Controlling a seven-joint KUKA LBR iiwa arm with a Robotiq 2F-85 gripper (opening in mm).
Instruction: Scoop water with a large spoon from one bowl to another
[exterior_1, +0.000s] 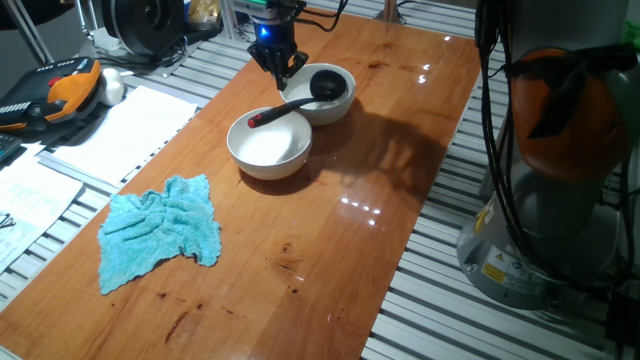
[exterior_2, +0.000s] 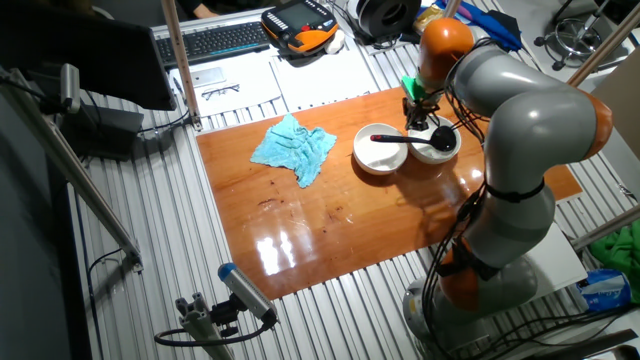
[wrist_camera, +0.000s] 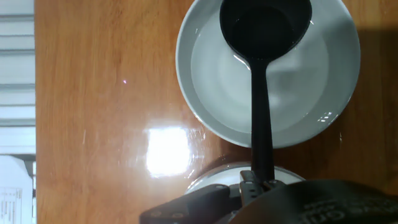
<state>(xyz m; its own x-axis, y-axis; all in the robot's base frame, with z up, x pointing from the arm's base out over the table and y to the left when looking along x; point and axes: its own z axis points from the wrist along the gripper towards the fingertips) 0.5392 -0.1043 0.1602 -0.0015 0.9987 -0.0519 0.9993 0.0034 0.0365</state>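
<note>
Cloth (exterior_1: 160, 230), crumpled and turquoise, lies nearest in one fixed view, well apart from the 2 white bowls further along the wooden worktop (exterior_1: 330, 230). Next comes the near bowl (exterior_1: 268, 146), touching or just beside the far bowl (exterior_1: 322, 95). The large spoon (exterior_1: 300, 97) bridges them: its black scoop sits in the far bowl, its thin handle slants across the near bowl, and its red tip ends above that bowl's rim. Farthest stands the pincer (exterior_1: 277, 66), hanging over the handle just behind the bowls; its jaws are shut above the handle, not clamped on it, and the hand view shows them at the bottom edge. In that view the scoop rests low in the bowl holding the water (wrist_camera: 214, 68), which shows as a faint sheen.

The step in hand looks like the approach to grasping. The next move calls for a firm hold, then a level lift so nothing spills before reaching the near bowl.
</note>
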